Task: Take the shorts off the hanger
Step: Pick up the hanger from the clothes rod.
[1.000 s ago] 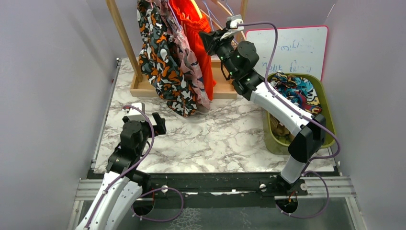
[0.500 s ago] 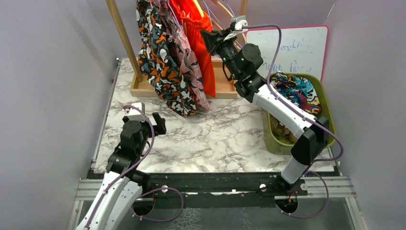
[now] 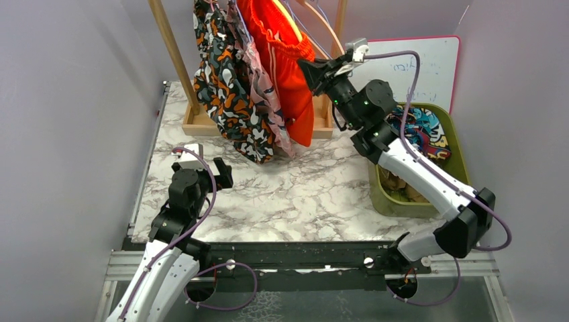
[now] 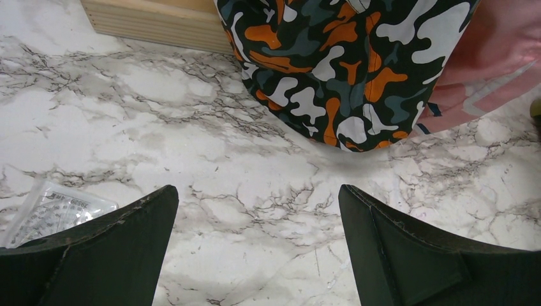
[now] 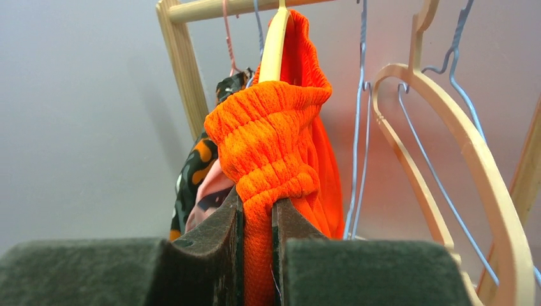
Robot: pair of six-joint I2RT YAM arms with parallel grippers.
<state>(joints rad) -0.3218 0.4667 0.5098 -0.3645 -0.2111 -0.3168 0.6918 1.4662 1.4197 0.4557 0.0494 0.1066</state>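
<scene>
My right gripper (image 5: 255,213) is pinched narrow on the elastic waistband of the bright orange shorts (image 5: 274,121). They hang on a pale wooden hanger (image 5: 275,38) from the rack at the far edge of the marble table (image 3: 302,194). I judge the step in hand is drawing this pair off; the waistband sits bunched over the hanger's shoulder, not yet free. Next I should pull along the hanger's arm and slightly down, so the hanger doesn't come too, then carry them to the green bin (image 3: 376,194) at the right edge. My left gripper (image 4: 258,204) hovers wide and empty over the near-left corner, just short of the camouflage-print shorts (image 4: 344,70).
</scene>
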